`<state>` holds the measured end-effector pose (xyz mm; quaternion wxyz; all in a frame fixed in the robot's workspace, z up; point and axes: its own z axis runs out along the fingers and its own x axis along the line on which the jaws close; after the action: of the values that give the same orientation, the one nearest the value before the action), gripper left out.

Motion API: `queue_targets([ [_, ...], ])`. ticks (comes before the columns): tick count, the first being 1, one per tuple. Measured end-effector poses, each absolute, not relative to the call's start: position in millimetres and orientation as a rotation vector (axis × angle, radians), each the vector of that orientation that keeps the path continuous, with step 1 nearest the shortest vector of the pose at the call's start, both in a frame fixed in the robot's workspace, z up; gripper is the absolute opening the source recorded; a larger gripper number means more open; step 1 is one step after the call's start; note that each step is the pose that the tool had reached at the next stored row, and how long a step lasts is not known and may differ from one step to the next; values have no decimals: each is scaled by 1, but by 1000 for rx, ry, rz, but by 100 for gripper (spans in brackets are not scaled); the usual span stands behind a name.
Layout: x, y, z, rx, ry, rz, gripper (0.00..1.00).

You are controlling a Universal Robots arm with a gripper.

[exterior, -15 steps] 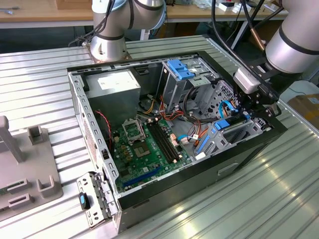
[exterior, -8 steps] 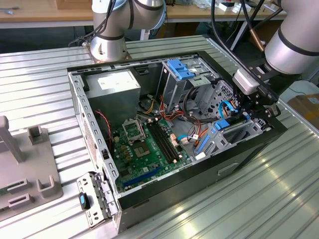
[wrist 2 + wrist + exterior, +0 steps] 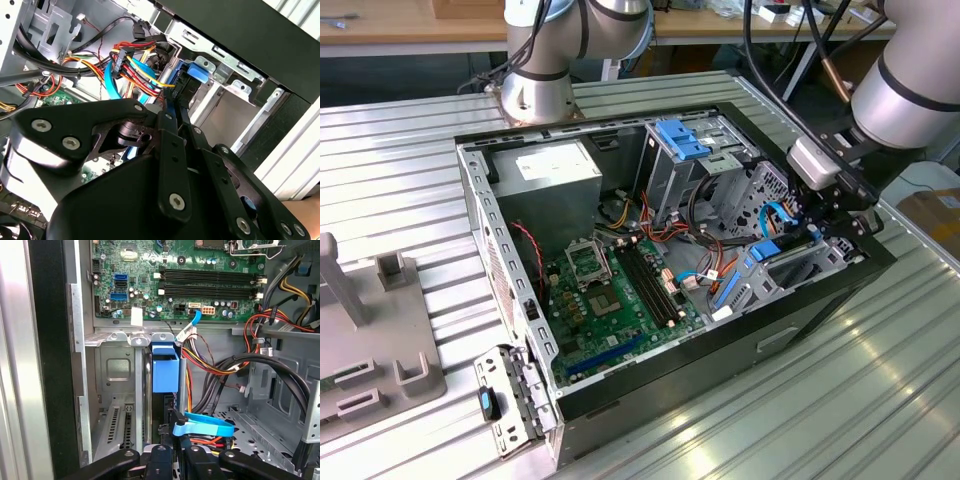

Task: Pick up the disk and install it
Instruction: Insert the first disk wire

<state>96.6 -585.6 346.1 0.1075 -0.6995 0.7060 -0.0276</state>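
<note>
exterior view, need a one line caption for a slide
Arm's hand lowered into the open PC case at the drive cage, beside the green motherboard.

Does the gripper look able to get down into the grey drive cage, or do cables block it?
Probably yes: the gripper hangs right over the cage; the cables lie beside it.

Tool [image 3: 817, 222] tips hidden among cables [image 3: 772, 222]

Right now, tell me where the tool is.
In the exterior view, the tool sits at the right end of the open computer case, just above the grey drive cage, past the motherboard.
</note>
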Motion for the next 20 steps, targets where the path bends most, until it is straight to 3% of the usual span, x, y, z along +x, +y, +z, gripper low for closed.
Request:
queue_targets([
  [20, 96, -586, 345, -2044, 2092, -83, 16],
])
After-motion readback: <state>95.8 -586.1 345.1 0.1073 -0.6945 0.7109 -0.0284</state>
